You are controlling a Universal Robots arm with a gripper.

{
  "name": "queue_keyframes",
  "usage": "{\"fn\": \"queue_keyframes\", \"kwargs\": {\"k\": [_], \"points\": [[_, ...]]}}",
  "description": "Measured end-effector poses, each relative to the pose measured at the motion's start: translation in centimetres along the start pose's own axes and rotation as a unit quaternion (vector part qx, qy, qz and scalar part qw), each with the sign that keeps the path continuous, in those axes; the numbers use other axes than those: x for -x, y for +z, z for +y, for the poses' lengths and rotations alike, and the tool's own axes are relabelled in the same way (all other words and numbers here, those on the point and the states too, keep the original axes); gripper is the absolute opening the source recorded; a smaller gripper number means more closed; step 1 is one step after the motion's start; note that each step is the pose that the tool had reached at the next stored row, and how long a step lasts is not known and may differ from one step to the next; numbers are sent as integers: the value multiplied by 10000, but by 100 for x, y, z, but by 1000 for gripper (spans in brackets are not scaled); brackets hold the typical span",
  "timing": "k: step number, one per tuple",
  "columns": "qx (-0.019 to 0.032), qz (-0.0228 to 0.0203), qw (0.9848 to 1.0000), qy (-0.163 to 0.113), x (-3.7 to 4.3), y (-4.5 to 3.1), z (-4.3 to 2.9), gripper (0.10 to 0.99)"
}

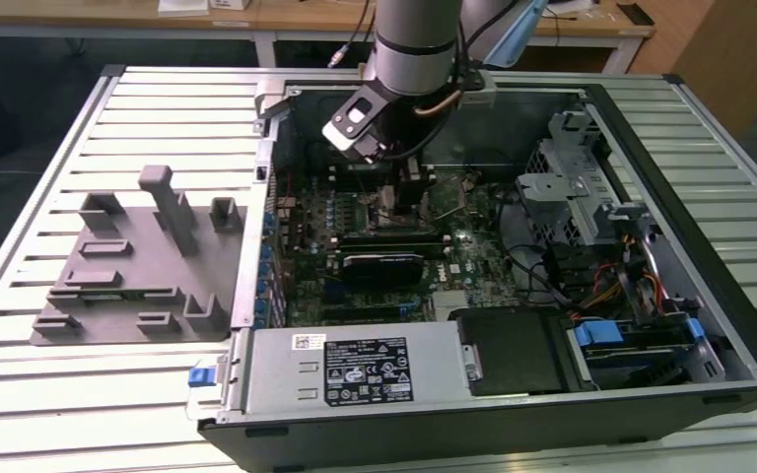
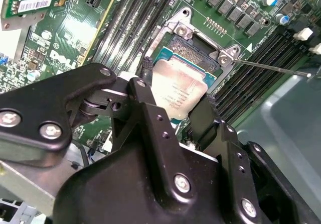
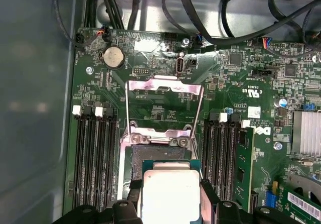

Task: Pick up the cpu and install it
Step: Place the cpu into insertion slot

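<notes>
Pincer clamped on the cpu: in both wrist views its black fingers press against two opposite edges of the chip, whose pale metal top plate faces up between them. The cpu sits low over the motherboard, partly overlapping the near edge of the open socket. It looks to hang just above the socket rather than rest in it, though contact cannot be told from these angles. The socket's metal load plate is swung open and lies back, away from the chip, with the dark contact field exposed beyond the cpu. Rows of black memory slots run on both sides of the socket, and a round coin battery lies further off on the board.

In the exterior view the arm reaches down into an open computer case lying on its side on a slatted desk, the pincer low over the middle of the board. A grey moulded fixture stands on the desk at the exterior view's left, well apart from the case. A silver power supply fills the case's near corner.
</notes>
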State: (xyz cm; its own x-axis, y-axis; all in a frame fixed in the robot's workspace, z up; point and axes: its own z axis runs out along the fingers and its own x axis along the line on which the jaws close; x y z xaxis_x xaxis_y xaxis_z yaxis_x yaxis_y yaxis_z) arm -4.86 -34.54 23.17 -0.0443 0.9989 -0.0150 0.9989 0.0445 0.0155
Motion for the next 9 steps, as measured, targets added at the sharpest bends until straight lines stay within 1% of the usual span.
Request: {"fn": "queue_keyframes", "kwargs": {"k": [9], "points": [[3, 1, 10000, 51, 0, 4, 0, 541]]}}
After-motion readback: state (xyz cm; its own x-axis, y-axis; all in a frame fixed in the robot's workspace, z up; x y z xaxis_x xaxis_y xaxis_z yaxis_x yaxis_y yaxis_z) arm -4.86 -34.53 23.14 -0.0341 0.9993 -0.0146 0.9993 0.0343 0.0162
